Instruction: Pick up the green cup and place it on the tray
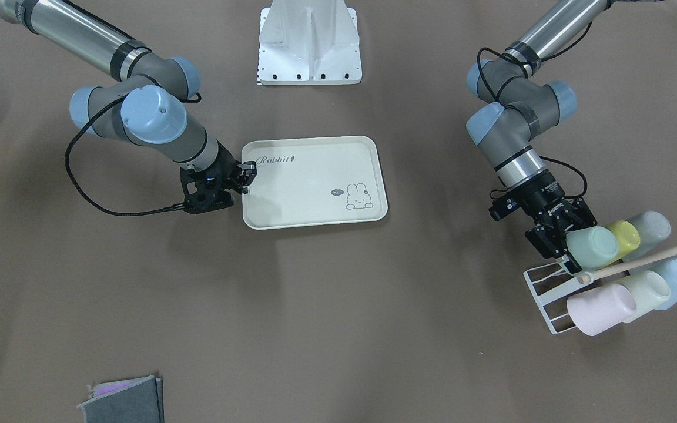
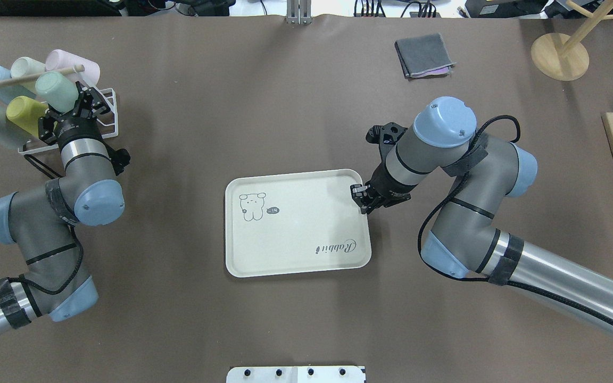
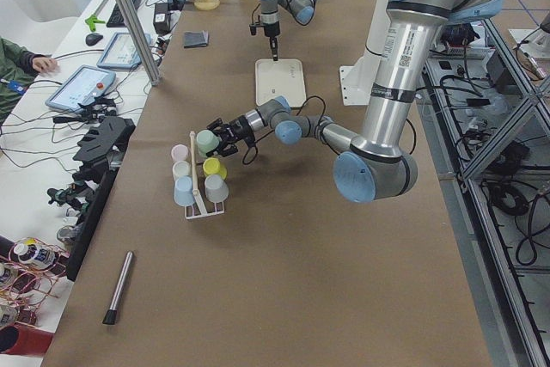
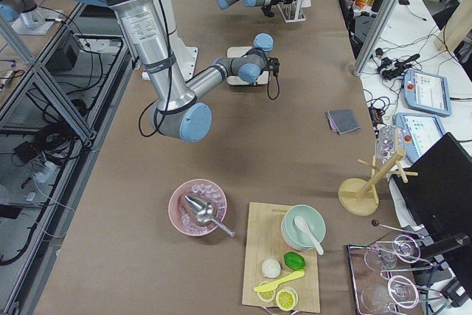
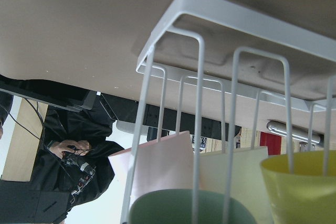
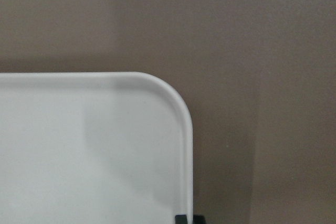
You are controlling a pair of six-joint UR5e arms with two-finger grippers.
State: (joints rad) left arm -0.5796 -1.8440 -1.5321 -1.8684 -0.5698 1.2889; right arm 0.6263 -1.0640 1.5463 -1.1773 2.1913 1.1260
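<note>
While the green cup (image 2: 56, 88) stands upside down on the white rack (image 2: 108, 106), at ten o'clock from the tray (image 2: 296, 239), it is straddled by the spread left gripper (image 2: 69, 106). The right gripper (image 2: 361, 198) is held at the tray's two-o'clock corner; it pinches the rim.

Tray (image 2: 296, 239) mid-table, cup rack (image 2: 105, 106) at robot's left, cloth (image 2: 423, 53) beyond tray

The green cup (image 1: 594, 247) looks matt plastic, the tray (image 1: 309, 188) smooth plastic, the rack (image 5: 247, 19) white-coated wire.
</note>
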